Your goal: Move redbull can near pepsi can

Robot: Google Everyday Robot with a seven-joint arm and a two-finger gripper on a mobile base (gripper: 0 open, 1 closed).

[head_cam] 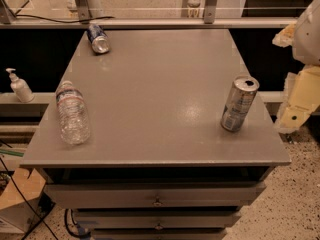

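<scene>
Standing upright near the right front of a plain grey rectangular worktop (165,99) is one tall, slim silver-grey metal redbull can (239,104) with blue patches and a silver top. One shorter, dark blue pepsi can (98,38) with a silver lid is lying on its side at the far left corner, its lid facing the viewer. The two cans are sitting well apart, at opposite corners. One clear, crinkled plastic water bottle (73,113) with a red and blue label is resting near the left front edge. Three things in all are sitting on the worktop.

The robot's cream-white hand (299,101) is hanging off the right edge, beside the redbull can and apart from it, holding nothing visible; it is open.

One white pump bottle (19,85) is standing on a lower ledge to the left.
</scene>
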